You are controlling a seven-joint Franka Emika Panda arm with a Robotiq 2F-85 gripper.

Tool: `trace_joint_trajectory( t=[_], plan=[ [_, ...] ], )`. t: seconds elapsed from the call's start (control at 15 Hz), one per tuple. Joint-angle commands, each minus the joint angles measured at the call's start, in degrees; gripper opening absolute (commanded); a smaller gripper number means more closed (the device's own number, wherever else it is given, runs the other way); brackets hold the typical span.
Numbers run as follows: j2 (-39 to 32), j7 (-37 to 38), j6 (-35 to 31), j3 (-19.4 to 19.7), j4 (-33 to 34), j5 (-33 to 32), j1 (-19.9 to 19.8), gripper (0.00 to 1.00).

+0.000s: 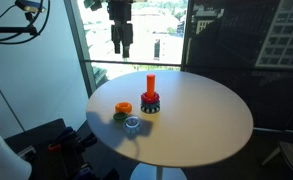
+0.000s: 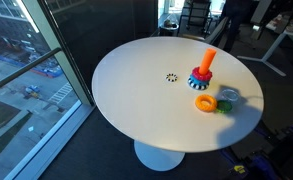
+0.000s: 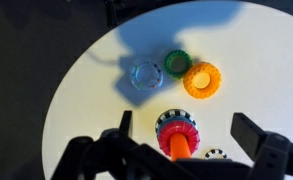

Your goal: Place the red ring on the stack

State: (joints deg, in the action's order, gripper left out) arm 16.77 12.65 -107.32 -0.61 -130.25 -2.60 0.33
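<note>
The stack [image 3: 175,140] is an upright orange peg with a blue ring over a black-and-white ring at its foot. The red ring [image 3: 176,124] sits around the peg on top of the blue ring. Both exterior views show the stack [image 1: 150,93] [image 2: 204,68] near the table's middle. My gripper [image 3: 191,132] is open and empty, its two dark fingers either side of the stack in the wrist view. In an exterior view the gripper [image 1: 121,45] hangs well above the table, apart from the stack.
An orange ring [image 3: 202,79], a green ring [image 3: 177,63] and a clear bluish ring [image 3: 144,75] lie loose beside the stack on the round white table [image 1: 206,125]. A small black-and-white marker [image 3: 217,155] lies close by. Windows stand behind the table.
</note>
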Motion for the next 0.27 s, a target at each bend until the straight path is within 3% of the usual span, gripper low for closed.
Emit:
trace_joint_trajectory(
  t=[0.0,0.2],
  plan=[
    [0.60,0.22,-0.01,-0.53,-0.41,0.17,-0.58,1.00],
    [1.35,0.57,-0.31,-0.57,-1.21,0.19,-0.64,1.00]
  ],
)
